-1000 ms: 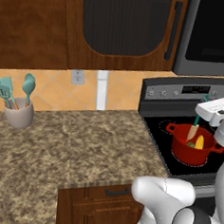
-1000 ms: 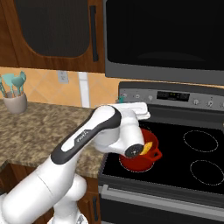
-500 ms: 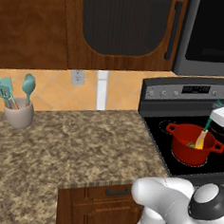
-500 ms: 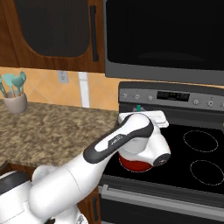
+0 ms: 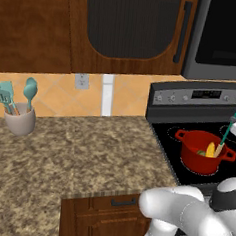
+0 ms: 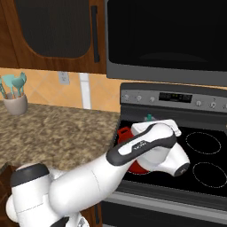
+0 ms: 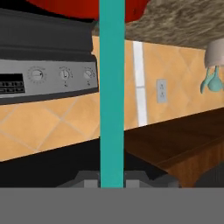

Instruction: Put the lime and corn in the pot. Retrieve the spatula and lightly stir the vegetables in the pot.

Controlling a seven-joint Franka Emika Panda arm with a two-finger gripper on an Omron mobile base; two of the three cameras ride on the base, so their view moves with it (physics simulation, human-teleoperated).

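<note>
Left base view: I see the pot (image 5: pixel 204 154) on the near-left burner of the stove (image 5: pixel 191 108), with the corn (image 5: pixel 210 149) standing yellow inside it and a sliver of green beside it that I take for the lime (image 5: pixel 201 153); the spatula (image 5: pixel 222 141) leans into the pot, blade down, teal handle rising toward the right edge. Risk as I judge it: a stir with too wide a sweep could push the blade against the wall and drag the light pot across the glass, or flick the corn over the rim. The stove's panel display shows marks too small to read. Right base view: my arm's elbow covers most of the pot, only a red handle and rim (image 6: pixel 125 133) showing, so I cannot check clearance from this side. Dial markings unreadable. Hand view: the gripper (image 7: pixel 112 178) is closed snugly on the spatula handle (image 7: pixel 112 87), which runs straight up to the red pot (image 7: pixel 87 8). If the grip slips, the handle may twist. The panel digits are illegible.
</note>
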